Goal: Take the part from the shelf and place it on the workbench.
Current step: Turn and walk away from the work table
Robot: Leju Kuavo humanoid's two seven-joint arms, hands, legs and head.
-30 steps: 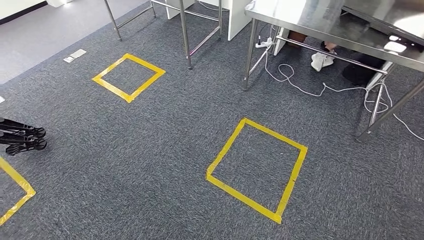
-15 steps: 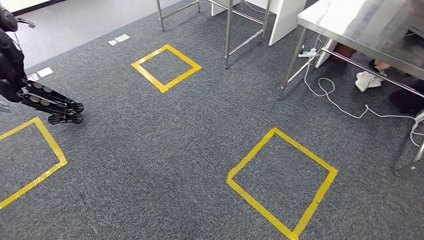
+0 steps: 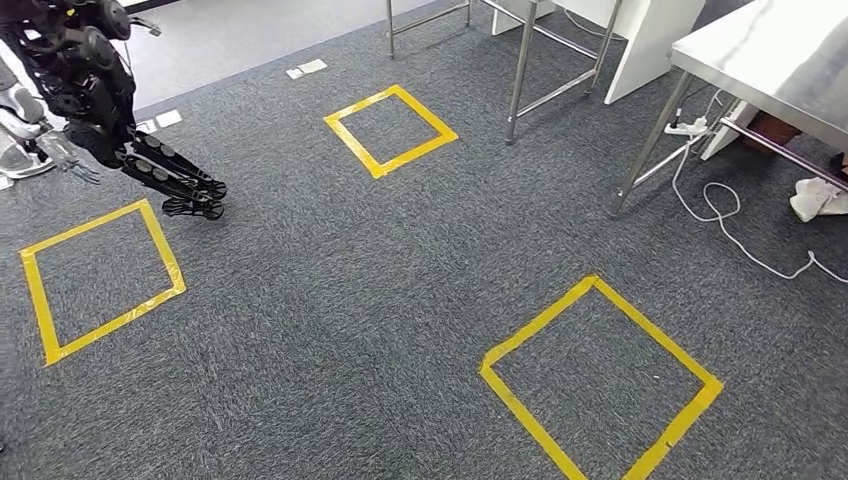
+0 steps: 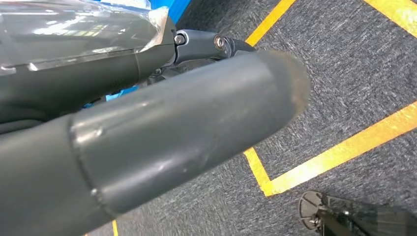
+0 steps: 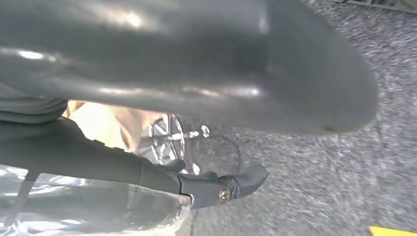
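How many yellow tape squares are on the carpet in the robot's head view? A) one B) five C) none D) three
D: three yellow tape squares lie on the grey carpet: the left square, the far square by the table legs, and the near-right square, cut off by the picture's edge.

Three taped squares [image 3: 600,385] on carpet [image 3: 330,300], steel table [image 3: 760,70] far right
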